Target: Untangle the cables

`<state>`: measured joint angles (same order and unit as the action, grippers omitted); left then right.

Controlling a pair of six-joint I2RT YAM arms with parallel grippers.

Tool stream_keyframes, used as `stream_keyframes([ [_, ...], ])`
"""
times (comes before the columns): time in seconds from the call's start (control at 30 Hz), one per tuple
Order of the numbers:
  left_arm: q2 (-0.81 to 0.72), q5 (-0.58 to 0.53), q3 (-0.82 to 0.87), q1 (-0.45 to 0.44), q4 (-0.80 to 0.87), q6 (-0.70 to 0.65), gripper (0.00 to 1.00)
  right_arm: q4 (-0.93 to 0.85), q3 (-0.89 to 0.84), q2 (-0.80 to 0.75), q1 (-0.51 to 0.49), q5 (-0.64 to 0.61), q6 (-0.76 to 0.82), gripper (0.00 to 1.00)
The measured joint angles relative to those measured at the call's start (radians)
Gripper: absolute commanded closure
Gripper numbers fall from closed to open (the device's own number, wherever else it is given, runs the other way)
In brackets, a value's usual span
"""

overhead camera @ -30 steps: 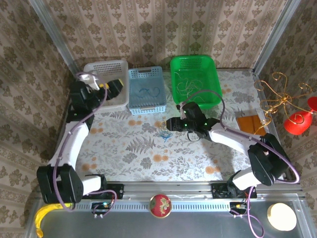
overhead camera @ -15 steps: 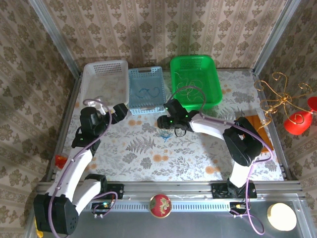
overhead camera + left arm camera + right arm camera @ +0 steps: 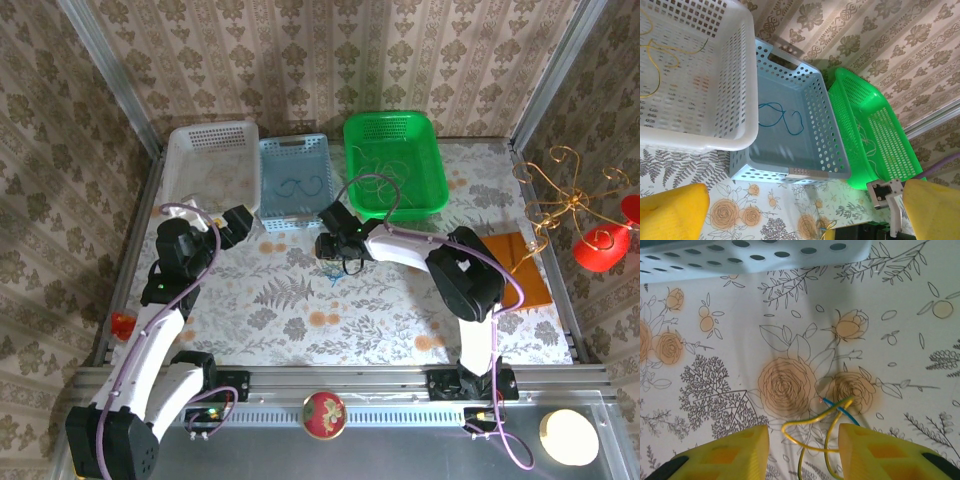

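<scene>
Thin yellow and blue cables point(image 3: 816, 416) (loosely crossed, looping).

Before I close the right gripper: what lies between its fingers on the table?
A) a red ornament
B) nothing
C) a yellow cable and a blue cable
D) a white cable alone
C: the right wrist view shows a yellow cable looping between the open fingers of the right gripper, crossed by a blue cable.

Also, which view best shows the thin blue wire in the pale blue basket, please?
Left wrist: the thin blue wire lies close, loops clear. Top external shows it tiny; right wrist catches the pale blue basket's wall.
</scene>
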<state>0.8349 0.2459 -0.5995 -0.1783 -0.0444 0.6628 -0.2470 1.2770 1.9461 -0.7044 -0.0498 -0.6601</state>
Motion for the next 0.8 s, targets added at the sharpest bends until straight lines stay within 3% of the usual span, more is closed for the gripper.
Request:
stream_keyframes([
  [0.2, -0.005, 0.000, 0.000, 0.000, 0.000, 0.000, 0.00, -0.010, 0.046, 0.041, 0.000, -0.001, -0.004, 0.70],
  [0.4, -0.008, 0.001, 0.000, 0.000, 0.000, 0.003, 0.00, -0.019, 0.052, 0.052, 0.000, -0.003, -0.002, 1.00],
  [0.6, -0.018, 0.012, 0.000, 0.000, 0.001, 0.013, 0.00, 0.005, -0.030, -0.010, 0.000, 0.005, 0.005, 1.00],
  [0.8, -0.027, 0.048, 0.000, 0.000, 0.002, 0.019, 0.00, 0.102, -0.188, -0.238, 0.016, 0.116, 0.029, 1.00],
])
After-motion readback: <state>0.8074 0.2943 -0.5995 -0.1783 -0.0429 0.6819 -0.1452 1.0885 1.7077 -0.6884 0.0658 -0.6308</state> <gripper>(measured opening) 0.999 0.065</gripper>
